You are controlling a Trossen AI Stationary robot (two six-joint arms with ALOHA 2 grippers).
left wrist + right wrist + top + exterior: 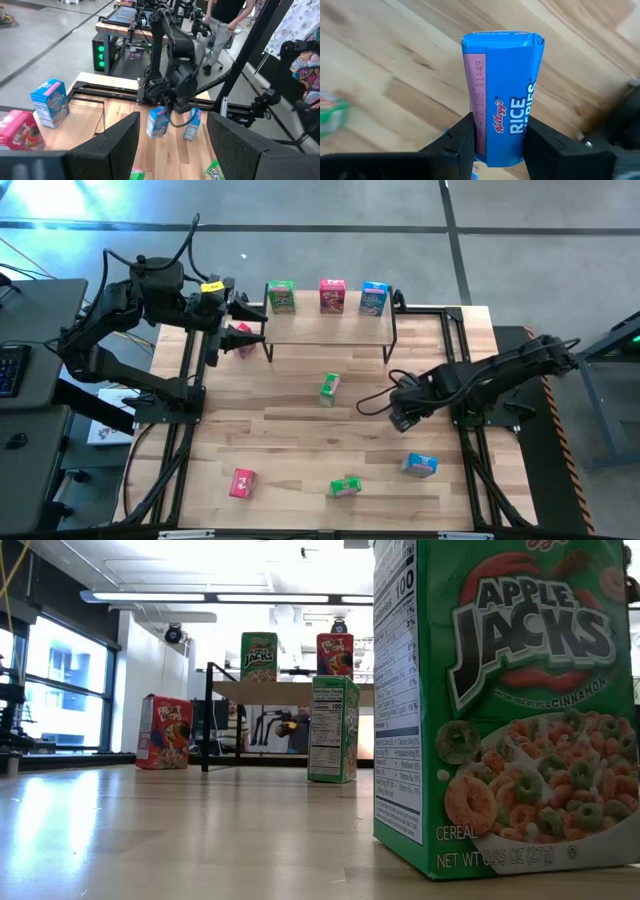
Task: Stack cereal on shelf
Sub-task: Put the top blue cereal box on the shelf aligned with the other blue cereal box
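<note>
The shelf (330, 325) stands at the table's far edge. One green box (281, 296), one red-pink box (332, 295) and one blue box (374, 298) stand upright on its top board. My left gripper (172, 150) hovers open at the shelf's left end and touches nothing. Just below it a red-pink box (241, 340) stands on the table. My right gripper (497, 145) is right of the table's middle (403, 412), shut on a blue box (502, 95). A green box (329, 388) stands mid-table. My right gripper pinches the blue box between its two fingers (462, 140), one on each opposite side, at the end nearest the wrist (500, 150). It comes from above, pointing almost straight down. The box hangs below the fingers, nearly upright (157, 122). Whether its lower end (502, 40) touches the table, I cannot tell.
Near the table's front edge lie a red-pink box (242, 482), a green box (346, 486) and a blue box (420, 465). The green one fills the low view's right side (510, 710). A person (222, 20) stands beyond the table's right side.
</note>
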